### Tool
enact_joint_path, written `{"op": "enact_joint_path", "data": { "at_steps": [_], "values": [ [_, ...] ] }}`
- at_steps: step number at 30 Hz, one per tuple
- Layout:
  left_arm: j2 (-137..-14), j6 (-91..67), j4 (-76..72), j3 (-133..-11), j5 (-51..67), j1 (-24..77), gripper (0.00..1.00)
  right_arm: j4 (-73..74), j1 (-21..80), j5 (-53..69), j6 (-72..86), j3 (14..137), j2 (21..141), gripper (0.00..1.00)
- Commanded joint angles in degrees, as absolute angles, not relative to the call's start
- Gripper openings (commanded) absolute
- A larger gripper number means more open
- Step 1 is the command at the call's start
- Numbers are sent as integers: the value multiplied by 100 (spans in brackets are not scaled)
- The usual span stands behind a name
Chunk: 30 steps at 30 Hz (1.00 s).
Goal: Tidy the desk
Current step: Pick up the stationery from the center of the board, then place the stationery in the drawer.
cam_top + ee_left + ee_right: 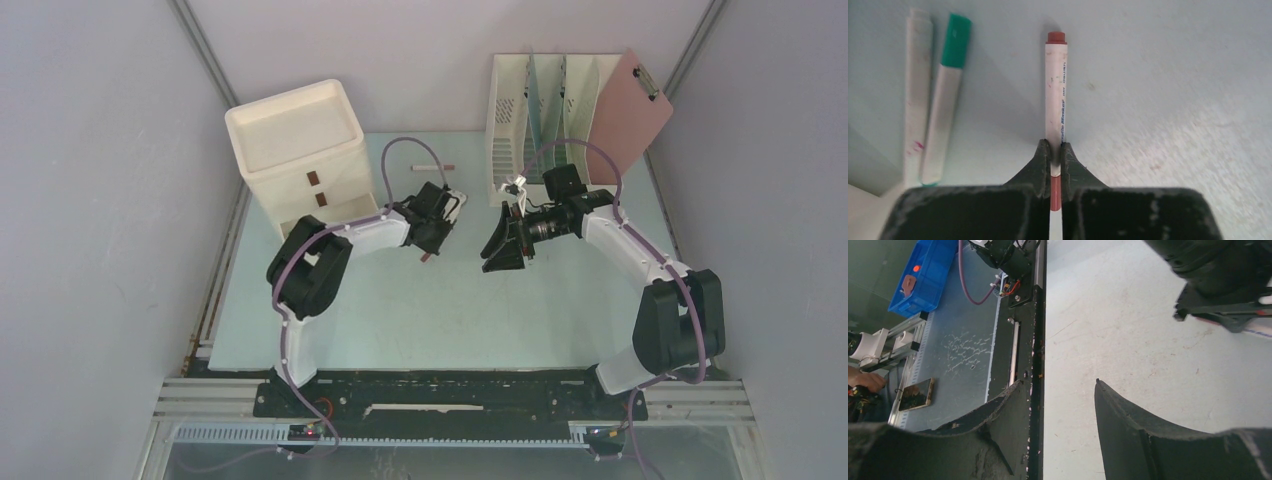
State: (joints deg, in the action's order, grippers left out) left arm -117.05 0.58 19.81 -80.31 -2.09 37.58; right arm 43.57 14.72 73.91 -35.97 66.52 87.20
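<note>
brown-red marker [1056,100] in tight left jaws, long axis along them

Desk [430,300] with markers [945,100], drawers [300,150], file rack [545,110]

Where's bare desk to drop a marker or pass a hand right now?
Widest free patch: the near half of the desk, bordered by the black rail and both arms. Crowded: back gap between drawer unit and file rack, holding a loose marker; around the left gripper, shut on a red-capped marker, two more markers lie alongside. Right gripper hangs open mid-desk.
</note>
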Motion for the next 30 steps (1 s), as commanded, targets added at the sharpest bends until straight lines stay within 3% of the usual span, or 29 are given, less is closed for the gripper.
{"op": "enact_joint_path", "data": {
  "at_steps": [1,14,21,30],
  "values": [
    [-10863,-654,1349,-7286,210,3859,0,4428,1422,7477,-3760,6777,8578,61],
    [-8176,-2714,-2396,-3948,827,3922,0,4524,1499,7699,-3807,6780,8434,60],
    [-7062,-4027,-4649,-2256,616,3939,0,4284,1820,7543,-3538,6782,8314,60],
    [-6514,-4712,-6651,-1228,40,4414,0,1424,2012,6622,-526,5900,7620,60]
  ]
}}
